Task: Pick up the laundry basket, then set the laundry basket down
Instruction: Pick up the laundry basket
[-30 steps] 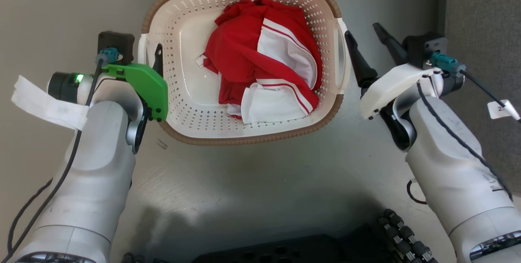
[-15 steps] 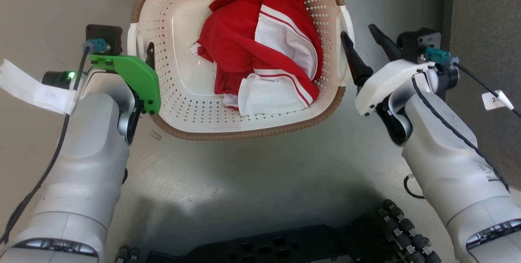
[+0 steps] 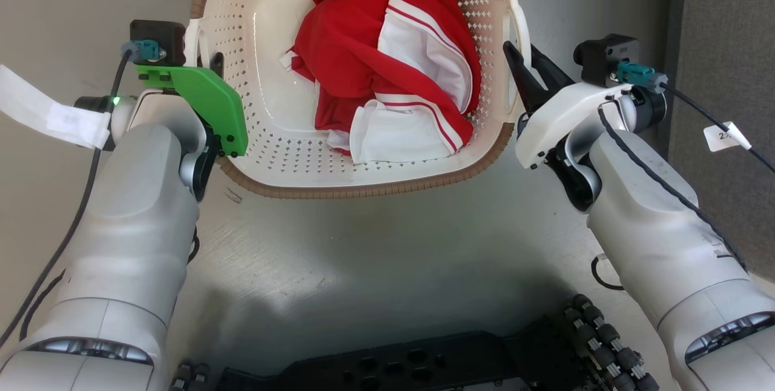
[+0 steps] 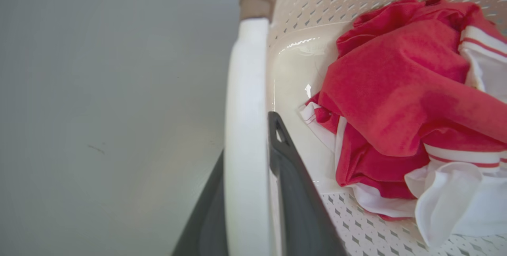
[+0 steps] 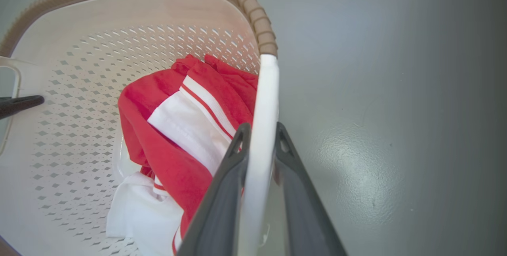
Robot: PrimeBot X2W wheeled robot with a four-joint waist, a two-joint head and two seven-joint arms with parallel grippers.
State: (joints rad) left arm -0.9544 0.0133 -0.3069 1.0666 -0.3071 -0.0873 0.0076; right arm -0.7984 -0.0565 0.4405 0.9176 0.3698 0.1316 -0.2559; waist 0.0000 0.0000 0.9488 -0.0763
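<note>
Left gripper (image 3: 206,64) is nearly closed, its two dark fingers straddling the white left handle (image 3: 192,46) of the laundry basket (image 3: 363,188). In the left wrist view the left gripper (image 4: 247,137) has one finger inside the wall and one outside, with the smooth rounded handle bar (image 4: 245,89) clamped between them and no visible gap. The arm has a green plastic cover (image 3: 212,100) at the wrist and a white paper tag (image 3: 42,115) hanging off its cable. The basket sits straight ahead between both arms over a smooth grey floor (image 3: 363,258); whether it rests on the floor or hangs clear, cannot tell. Its body is glossy cream plastic, a rounded rectangle, with walls punched with small diamond holes (image 5: 79,50) and a brown ribbed rim with a woven look. Inside lies a crumpled red garment (image 3: 375,58) with white panels and thin red stripes, soft matte fabric. Right gripper (image 3: 519,52) is closed to the width of the right handle (image 3: 521,22). In the right wrist view the right gripper (image 5: 261,129) has both tapered fingers pressed flat on either side of the white bar. A dark carpet strip (image 3: 726,16) runs along the far right.
</note>
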